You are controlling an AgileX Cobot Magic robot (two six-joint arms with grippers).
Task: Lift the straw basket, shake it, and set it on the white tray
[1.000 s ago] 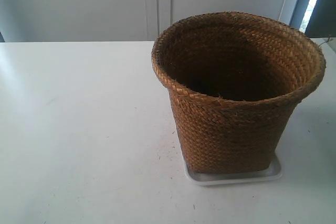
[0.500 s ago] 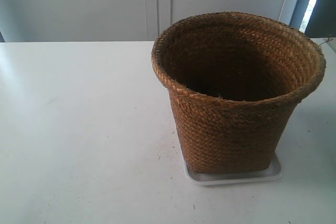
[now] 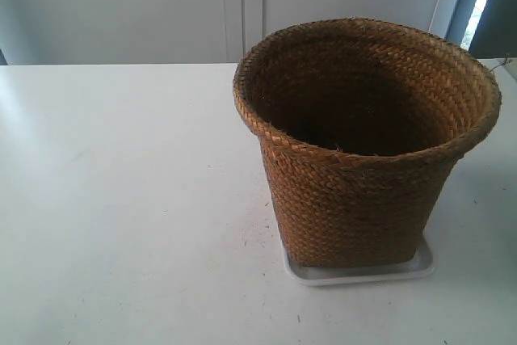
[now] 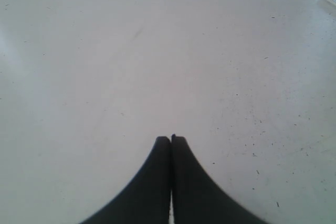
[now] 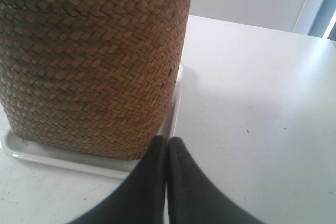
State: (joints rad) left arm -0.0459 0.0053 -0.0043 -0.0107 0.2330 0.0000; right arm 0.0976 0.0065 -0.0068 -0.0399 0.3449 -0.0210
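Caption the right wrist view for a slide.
Straw basket standing on the white tray, with the right gripper shut and empty close by its base.

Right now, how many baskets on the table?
1. The straw basket stands upright on the white tray, at the exterior view's right. None seems hidden.

Three views: one raised exterior, two low wrist cams.
Exterior looks down at a slant across the worktop [image 3: 121, 199] toward the back wall [image 3: 121, 6], close on the straw basket [image 3: 355, 199] and white tray [image 3: 420, 264]. Right wrist cam sits low behind the right end effector [image 5: 167, 141], very near the basket side and tray rim, which the exterior view also shows. Left wrist cam looks past the left end effector [image 4: 171, 140] over bare worktop.
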